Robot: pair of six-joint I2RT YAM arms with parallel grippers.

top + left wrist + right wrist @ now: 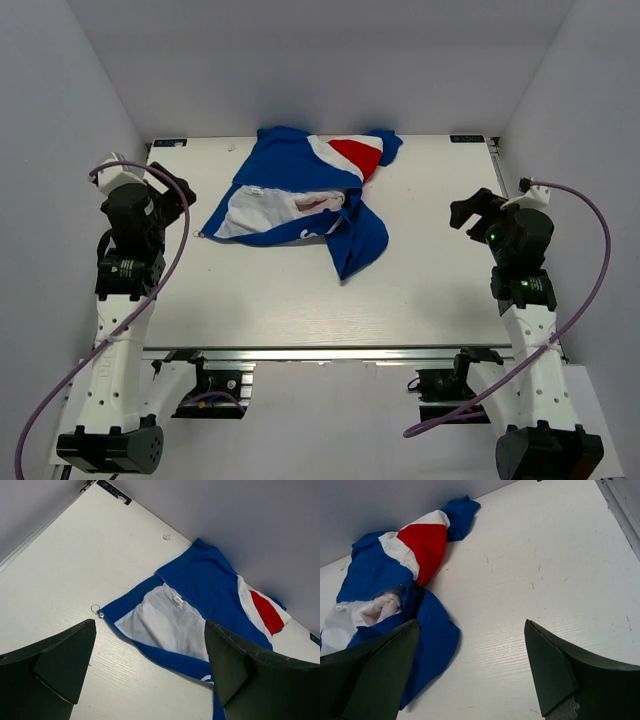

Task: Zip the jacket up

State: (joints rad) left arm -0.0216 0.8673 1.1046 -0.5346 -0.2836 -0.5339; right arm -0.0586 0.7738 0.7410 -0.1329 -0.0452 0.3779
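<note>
The blue jacket (300,195) lies crumpled at the back middle of the table, open, with its white lining up and a red and white panel at the far right. Its zipper edge and a small metal pull ring (96,610) show at its left corner in the left wrist view, where the jacket (200,590) fills the middle. It also shows in the right wrist view (390,580). My left gripper (165,190) is open and empty, raised left of the jacket. My right gripper (475,215) is open and empty, raised right of it.
The white table (420,290) has bare board in front of and beside the jacket. Grey walls close in the back and both sides. A small white scrap (166,537) lies near the back edge.
</note>
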